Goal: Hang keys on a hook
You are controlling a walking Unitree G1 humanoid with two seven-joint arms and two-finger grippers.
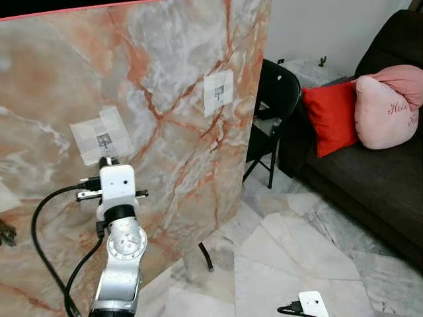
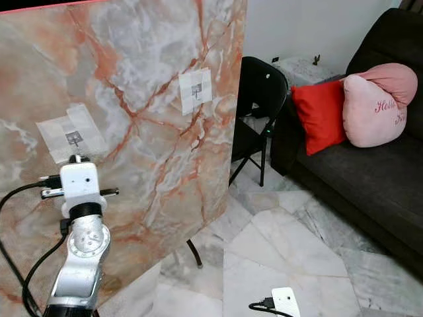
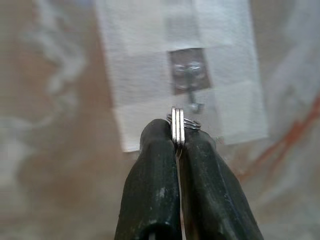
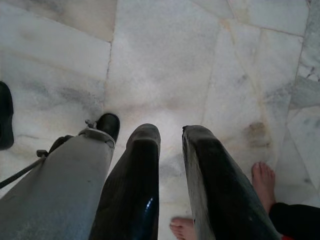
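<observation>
**Key ring at the hook, not yet hung**

Progress. The left gripper (image 3: 176,142) is raised against the upright marble-patterned panel (image 1: 165,92). Its two black fingers (image 3: 150,170) are pinched together on the keys, a flat stack seen edge-on, with a thin split ring at the fingertips. The ring sits just below the near hook (image 3: 190,85), a small metal hook on a grey base, stuck to the panel under a patch of clear tape (image 1: 100,135). The hook's tip appears just beside the top of the ring, but whether the two touch I cannot tell. Judgement: pick-up and approach are done; what is left is to slip the ring over the tip, release it and draw the arm back. The ring is not hanging on its own while the fingers hold it.

A second hook (image 1: 219,90) under its own tape patch sits further along the panel, to the robot's right, with nothing on it.

The right gripper (image 4: 170,150) hangs idle over the pale stone floor (image 4: 165,60), fingers parted with a plain gap and nothing between them. A person's bare feet (image 4: 263,177) show on the floor beyond it.

Containers. No box, tray or bowl is seen. Nearest to one: the dark sofa (image 1: 370,172) holding a red cushion (image 1: 328,115) and a pink cushion (image 1: 386,102), with a black chair (image 1: 274,99) between sofa and panel.
</observation>
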